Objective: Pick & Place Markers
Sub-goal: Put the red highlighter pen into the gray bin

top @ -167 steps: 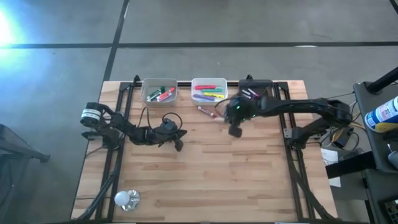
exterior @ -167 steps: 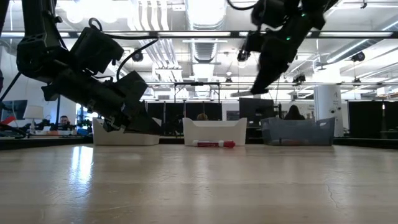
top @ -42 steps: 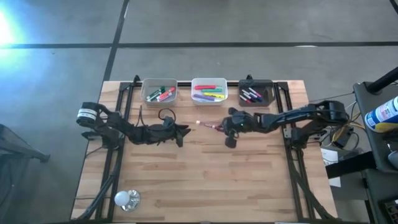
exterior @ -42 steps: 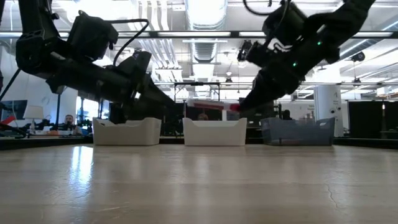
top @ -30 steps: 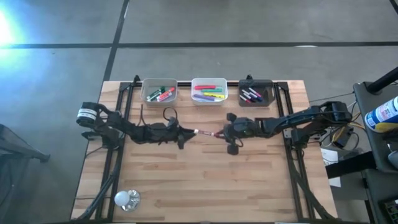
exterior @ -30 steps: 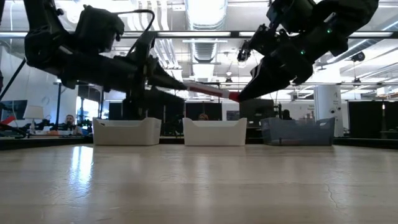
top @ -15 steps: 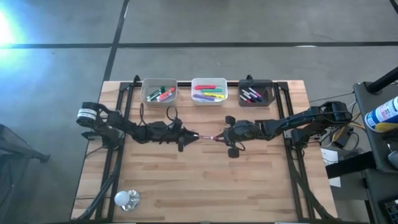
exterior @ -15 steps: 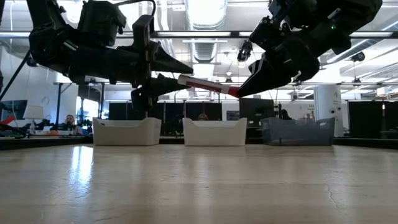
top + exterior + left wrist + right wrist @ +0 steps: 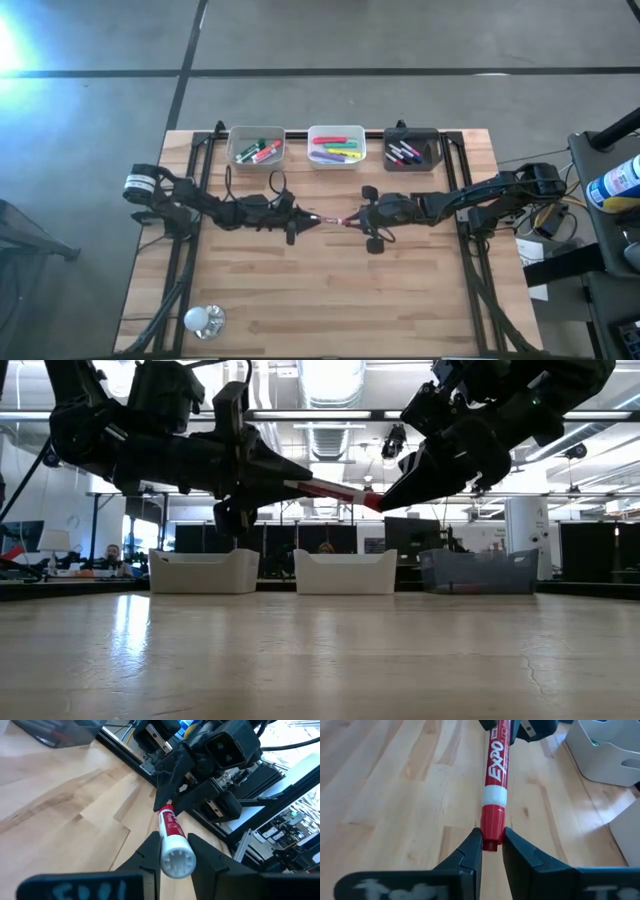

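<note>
A red, white-banded Expo marker (image 9: 497,779) hangs midair, clamped endwise between left gripper (image 9: 172,851) and right gripper (image 9: 490,845).

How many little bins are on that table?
3, in a row along the table's far edge: a whitish bin on the left, a white bin in the middle, a black bin on the right.

Wooden table with three bins and a bulb

The pale plank table (image 9: 330,290) carries a whitish bin (image 9: 256,147), a white bin (image 9: 335,145) and a black bin (image 9: 411,148) in a row along its far edge, all holding markers (image 9: 340,152); a white light bulb (image 9: 203,319) lies near the front left corner.
</note>
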